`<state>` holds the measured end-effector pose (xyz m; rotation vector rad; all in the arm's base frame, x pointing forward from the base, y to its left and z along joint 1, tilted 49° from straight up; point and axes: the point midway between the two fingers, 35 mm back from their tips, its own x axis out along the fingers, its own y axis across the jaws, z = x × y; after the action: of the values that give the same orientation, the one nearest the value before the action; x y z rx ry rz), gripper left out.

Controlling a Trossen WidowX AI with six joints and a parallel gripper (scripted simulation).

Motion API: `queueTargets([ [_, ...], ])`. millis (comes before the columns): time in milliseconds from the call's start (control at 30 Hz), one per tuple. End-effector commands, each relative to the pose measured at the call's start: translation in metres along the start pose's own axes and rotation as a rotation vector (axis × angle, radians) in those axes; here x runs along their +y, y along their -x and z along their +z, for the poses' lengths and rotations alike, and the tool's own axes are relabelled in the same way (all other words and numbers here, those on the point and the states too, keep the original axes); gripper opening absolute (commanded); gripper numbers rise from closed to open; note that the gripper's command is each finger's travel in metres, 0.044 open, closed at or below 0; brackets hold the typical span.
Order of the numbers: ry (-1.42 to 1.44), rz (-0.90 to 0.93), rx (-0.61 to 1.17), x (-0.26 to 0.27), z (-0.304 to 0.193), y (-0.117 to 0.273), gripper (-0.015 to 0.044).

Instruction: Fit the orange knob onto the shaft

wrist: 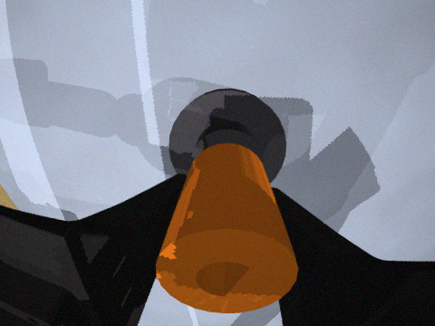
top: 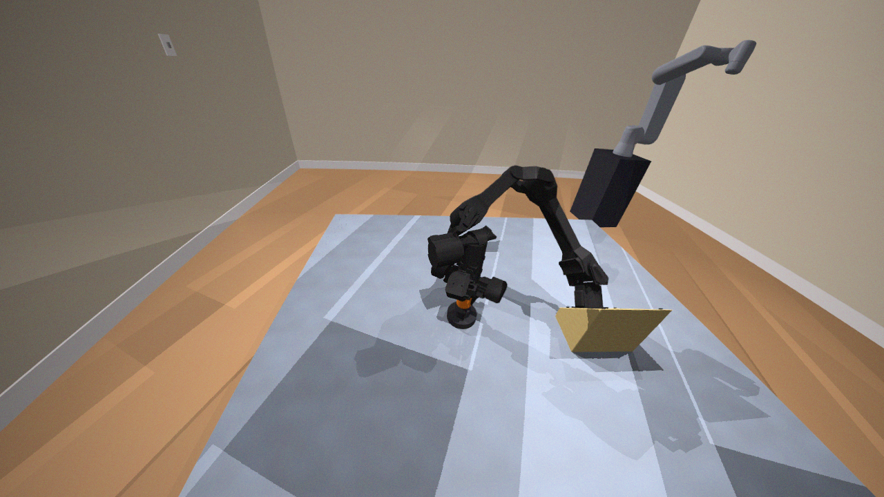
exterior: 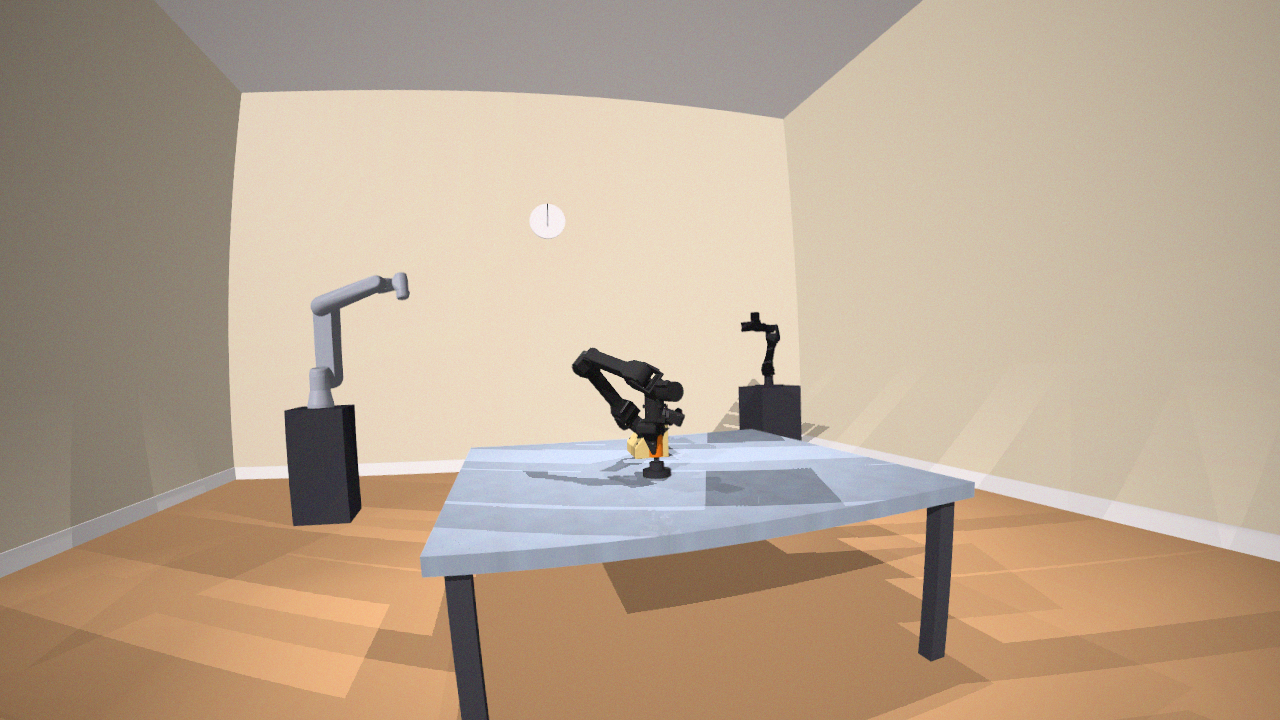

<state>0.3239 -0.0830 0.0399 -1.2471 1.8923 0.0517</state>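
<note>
The tool grips the orange knob above the round pedestal. The pedestal stands inward from the worktop's edges, well apart from the yellow block.

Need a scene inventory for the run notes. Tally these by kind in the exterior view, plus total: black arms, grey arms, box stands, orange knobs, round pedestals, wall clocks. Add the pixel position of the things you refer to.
Black arms point(top: 534, 179) point(exterior: 637, 371) point(exterior: 768, 356): 2
Grey arms point(top: 666, 101) point(exterior: 327, 344): 1
Box stands point(top: 608, 185) point(exterior: 322, 465) point(exterior: 771, 410): 2
Orange knobs point(top: 463, 304) point(exterior: 658, 445) point(wrist: 227, 195): 1
Round pedestals point(top: 461, 321) point(exterior: 657, 471) point(wrist: 186, 136): 1
Wall clocks point(exterior: 546, 221): 1
Total: 8
</note>
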Motion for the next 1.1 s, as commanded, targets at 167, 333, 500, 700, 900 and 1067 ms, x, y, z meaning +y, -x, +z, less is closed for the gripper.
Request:
queueTargets([
  [167,0.004,-0.002,0.000,0.0000,0.0000,0.0001,0.0000],
  [333,0.004,-0.001,0.000,0.0004,0.0003,0.0016,0.0000],
  [500,0.004,-0.001,-0.001,0.0009,0.0010,0.0067,0.0000],
  [700,0.056,-0.001,-0.001,-0.0001,0.0026,0.0060,0.0000],
  [900,0.056,-0.001,0.000,-0.0007,0.0022,0.0022,0.0000],
  [1067,0.056,-0.002,0.000,-0.0005,0.0017,0.0000,0.0000],
])
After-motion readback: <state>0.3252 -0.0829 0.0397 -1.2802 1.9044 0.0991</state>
